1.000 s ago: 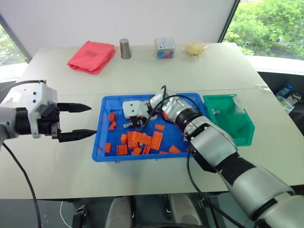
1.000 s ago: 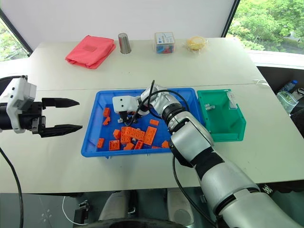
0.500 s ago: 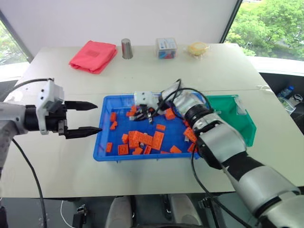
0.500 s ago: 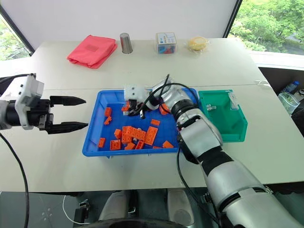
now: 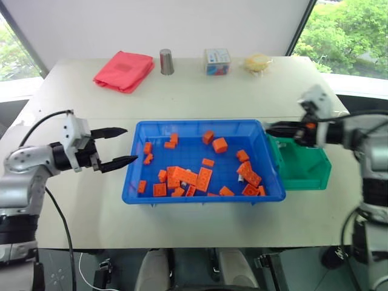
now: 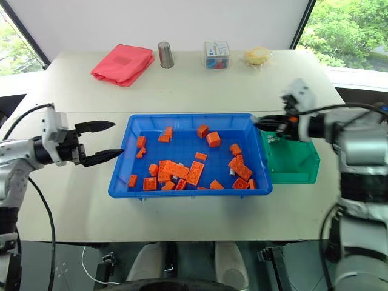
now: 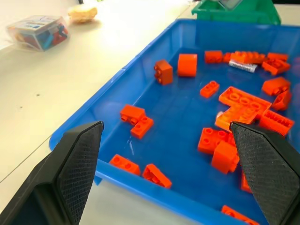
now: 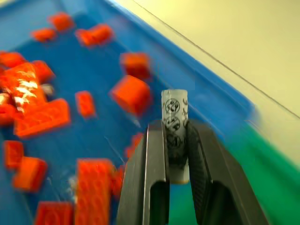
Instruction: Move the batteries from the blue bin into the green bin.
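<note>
While a second ago the right gripper (image 8: 176,140) was down among the orange bricks (image 5: 194,177) in the middle of the blue bin (image 5: 200,126), it has now swung clear to the bin's right end and hangs at the far-left corner of the green bin (image 5: 309,173), which sits touching that end on the worktop (image 5: 254,91). Its fingers (image 8: 157,159) are clenched on one battery (image 8: 175,115), which stands up between them with its printed end poking past the tips, so the pick has worked and the carry is all but done; what remains for this battery, I judge, is to let go once it is fully above the green bin's hollow and not above the blue bin's rim. Several bricks have come into view in the blue bin's far and right parts since then. Another silver battery (image 7: 243,66) lies among the bricks near the blue bin's right end, so at least one more trip looks needed. A small pale object also lies in the green bin, too small to name for sure. The left gripper (image 5: 123,145) has edged closer to the blue bin's left wall and hovers just outside it, its fingers (image 7: 79,154) spread wide and released, grasping nothing.
</note>
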{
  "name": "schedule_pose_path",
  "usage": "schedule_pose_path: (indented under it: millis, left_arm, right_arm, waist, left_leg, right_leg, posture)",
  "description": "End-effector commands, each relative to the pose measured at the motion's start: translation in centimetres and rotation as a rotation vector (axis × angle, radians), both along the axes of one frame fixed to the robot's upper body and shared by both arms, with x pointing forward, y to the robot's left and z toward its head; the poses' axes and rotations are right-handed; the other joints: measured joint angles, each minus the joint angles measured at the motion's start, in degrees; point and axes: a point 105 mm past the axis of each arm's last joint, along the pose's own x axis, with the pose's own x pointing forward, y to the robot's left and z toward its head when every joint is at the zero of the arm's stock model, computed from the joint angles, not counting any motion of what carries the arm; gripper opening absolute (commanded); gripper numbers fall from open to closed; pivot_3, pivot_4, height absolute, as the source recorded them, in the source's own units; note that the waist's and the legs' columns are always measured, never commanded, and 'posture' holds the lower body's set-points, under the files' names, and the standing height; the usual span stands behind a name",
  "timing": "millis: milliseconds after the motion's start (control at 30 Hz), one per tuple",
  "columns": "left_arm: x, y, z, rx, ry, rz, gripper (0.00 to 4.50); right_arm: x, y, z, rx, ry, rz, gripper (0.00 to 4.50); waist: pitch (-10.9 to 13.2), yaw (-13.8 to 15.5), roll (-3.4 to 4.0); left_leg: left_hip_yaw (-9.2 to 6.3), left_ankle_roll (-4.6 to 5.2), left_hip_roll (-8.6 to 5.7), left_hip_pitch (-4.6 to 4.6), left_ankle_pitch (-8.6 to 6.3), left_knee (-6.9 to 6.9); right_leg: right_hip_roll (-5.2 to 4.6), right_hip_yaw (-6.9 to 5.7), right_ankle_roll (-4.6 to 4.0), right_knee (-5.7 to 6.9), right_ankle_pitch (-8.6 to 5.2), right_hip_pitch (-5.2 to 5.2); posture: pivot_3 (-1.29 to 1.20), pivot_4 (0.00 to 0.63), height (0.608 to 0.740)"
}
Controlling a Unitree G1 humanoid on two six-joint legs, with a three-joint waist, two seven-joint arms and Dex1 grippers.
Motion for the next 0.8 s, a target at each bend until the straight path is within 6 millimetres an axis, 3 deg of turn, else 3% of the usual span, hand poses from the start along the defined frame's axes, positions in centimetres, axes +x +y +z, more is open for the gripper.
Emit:
schedule_pose_path:
  millis: [33,133,267,400,500,600,733,800]
  left_arm:
    - [0.3,-0.5,0.8,0.009,-0.038,-0.041,4.5]
    - [0.4,-0.9,0.9,0.007,-0.038,-0.068,4.5]
    - [0.5,-1.3,1.1,0.01,-0.035,-0.097,4.5]
    - [0.2,-1.7,1.4,0.015,-0.032,-0.121,4.5]
    - [-0.3,-2.0,1.6,0.028,-0.027,-0.149,4.5]
    - [-0.7,-2.3,2.0,0.038,-0.027,-0.164,4.5]
    - [-1.0,-2.6,2.1,0.034,-0.028,-0.165,4.5]
    - [-1.1,-2.8,2.1,0.034,-0.027,-0.167,4.5]
  right_arm:
    - [-1.1,-2.1,0.9,-0.005,-0.038,-0.104,0.04]
    - [-1.8,-3.0,0.0,0.004,-0.01,-0.146,0.04]
    - [-1.4,-3.6,-0.9,-0.037,-0.009,-0.191,1.98]
    - [-0.6,-2.8,0.9,-0.048,-0.075,-0.15,4.05]
    - [0.3,-0.5,3.6,-0.021,-0.145,-0.054,4.05]
    - [0.6,6.6,5.0,0.058,-0.148,0.19,4.05]
    - [-0.3,12.1,2.5,0.076,-0.058,0.318,4.28]
    - [-0.8,13.7,1.3,0.081,-0.002,0.342,4.28]
  waist:
    - [0.0,-0.1,-0.01]
    - [0.0,-0.2,-0.01]
    - [0.0,0.0,-0.01]
    - [0.0,0.0,-0.01]
    - [0.0,-0.2,0.0]
    - [0.0,-1.2,-0.01]
    - [0.0,-1.1,-0.05]
    - [0.0,-0.9,-0.05]
  left_leg:
    - [0.0,0.0,0.01,0.11,0.0,0.0]
    - [0.03,0.0,0.01,0.15,0.0,-0.01]
    - [0.03,0.0,0.01,0.12,0.0,-0.02]
    - [0.03,0.01,-0.01,0.09,0.0,-0.01]
    - [0.03,0.01,0.0,0.09,0.0,-0.02]
    - [-0.01,0.01,0.04,0.1,0.0,-0.04]
    - [-0.19,0.04,0.12,0.02,-0.02,-0.09]
    - [-0.19,0.05,0.1,-0.16,-0.03,-0.09]
  right_leg:
    - [0.02,0.01,-0.01,0.0,0.0,0.08]
    - [0.04,0.08,-0.01,0.01,-0.01,0.09]
    - [0.05,0.1,0.01,0.01,-0.01,0.09]
    - [0.03,0.11,0.01,-0.01,-0.01,0.08]
    - [0.04,0.13,0.01,0.0,-0.01,0.04]
    - [0.09,0.14,0.01,0.02,-0.01,0.01]
    - [0.18,-0.02,0.02,0.04,0.0,0.03]
    - [0.11,-0.06,0.06,0.06,0.02,-0.1]
  posture:
    - [0.0,0.15,0.74]
    - [0.0,0.15,0.74]
    - [0.0,0.15,0.74]
    - [0.0,0.15,0.74]
    - [0.0,0.15,0.74]
    - [0.0,0.15,0.74]
    - [0.0,0.15,0.74]
    - [0.0,0.15,0.74]
